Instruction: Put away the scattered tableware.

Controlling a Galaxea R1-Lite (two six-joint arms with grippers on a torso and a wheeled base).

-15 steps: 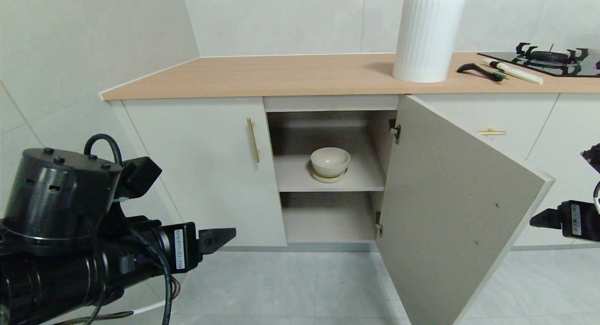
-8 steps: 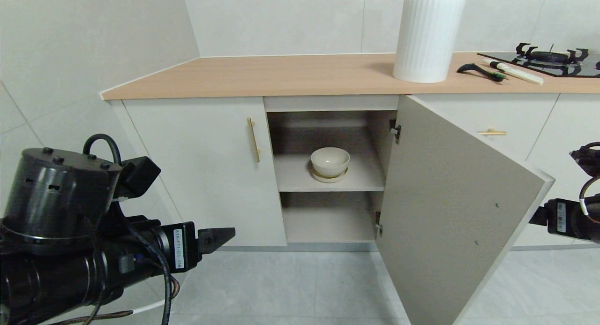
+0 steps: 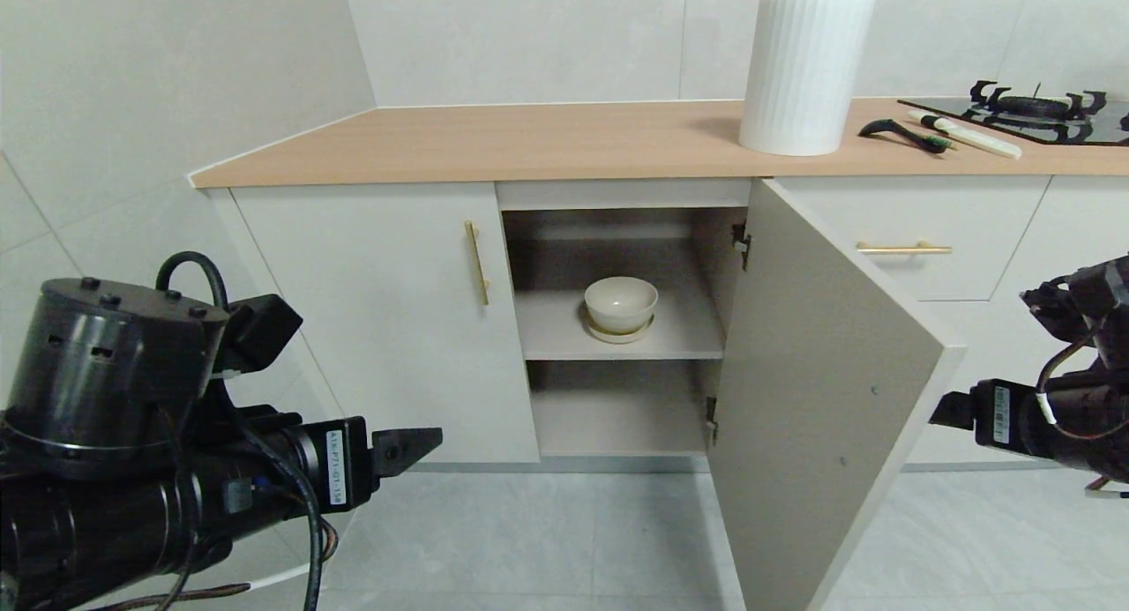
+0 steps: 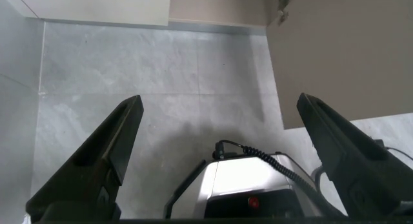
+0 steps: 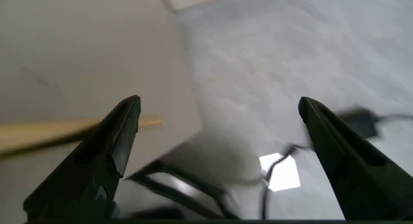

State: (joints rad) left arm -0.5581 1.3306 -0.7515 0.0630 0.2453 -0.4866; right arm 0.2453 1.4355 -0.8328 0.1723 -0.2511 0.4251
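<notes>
A cream bowl (image 3: 620, 302) sits on a small plate (image 3: 619, 333) on the upper shelf of the open cabinet (image 3: 609, 329). The cabinet door (image 3: 820, 399) stands partly open to the right. My right gripper (image 3: 942, 412) is at the door's outer face near its free edge, fingers open (image 5: 219, 102); the door's gold handle (image 5: 64, 135) shows beside one finger. My left gripper (image 3: 410, 448) hangs low at the left over the floor, open and empty (image 4: 219, 101). A black-handled utensil (image 3: 904, 133) and a white one (image 3: 968, 136) lie on the counter.
A tall white ribbed container (image 3: 804, 73) stands on the wooden counter (image 3: 494, 139), with a gas stove (image 3: 1036, 108) at the far right. A shut cabinet door with a gold handle (image 3: 476, 263) is left of the opening. The lower shelf (image 3: 617, 421) is bare. Grey tiled floor (image 3: 547, 532) lies below.
The cabinet door has swung partway toward shut. My right gripper has moved left along with the door's outer side. The left arm, bowl and plate have not moved.
</notes>
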